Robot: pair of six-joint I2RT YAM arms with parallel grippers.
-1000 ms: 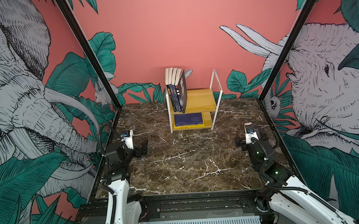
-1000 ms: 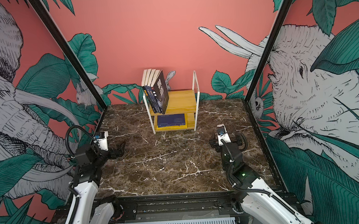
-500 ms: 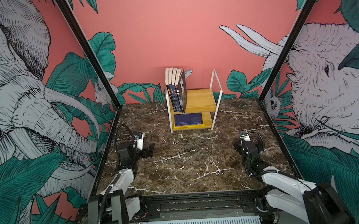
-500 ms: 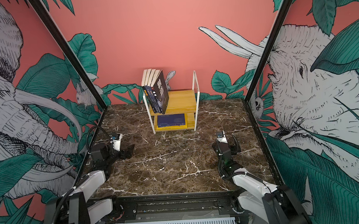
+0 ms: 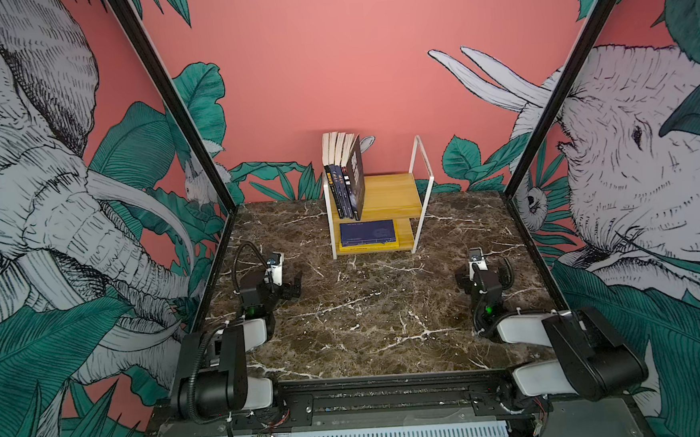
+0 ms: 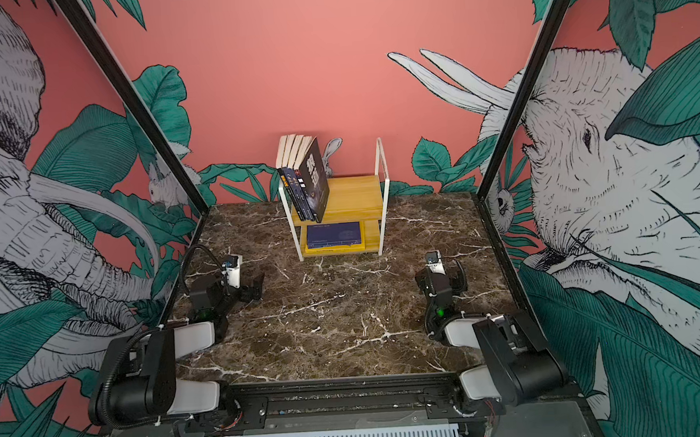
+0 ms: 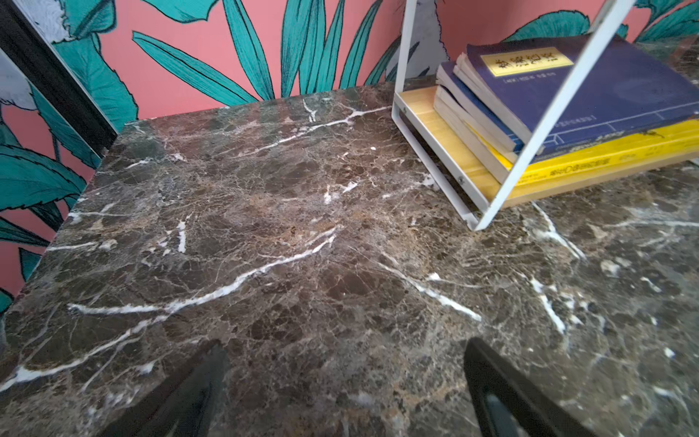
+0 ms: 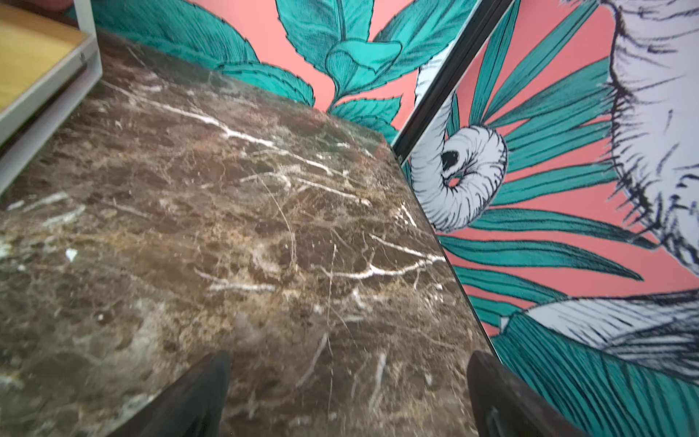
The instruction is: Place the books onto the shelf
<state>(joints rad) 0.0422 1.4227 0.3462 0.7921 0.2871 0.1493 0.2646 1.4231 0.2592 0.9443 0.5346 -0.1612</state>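
I can't read any text outright. At the upper right of my left wrist view, the top navy book [image 7: 624,90] carries a yellow title label [image 7: 525,60] with dark Chinese characters, too blurred to read. The yellow book [image 7: 612,151] beneath it has tiny spine print. In a top view the black book [image 6: 316,180] shows large white characters, also illegible.

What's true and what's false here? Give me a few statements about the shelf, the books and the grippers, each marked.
1. Several books stand on the shelf's top board. True.
2. The lower board is empty. False: a navy book lies flat there atop others.
3. The left gripper and right gripper are open and empty. True.
4. A book lies on the marble table. False: every visible book is on the shelf.
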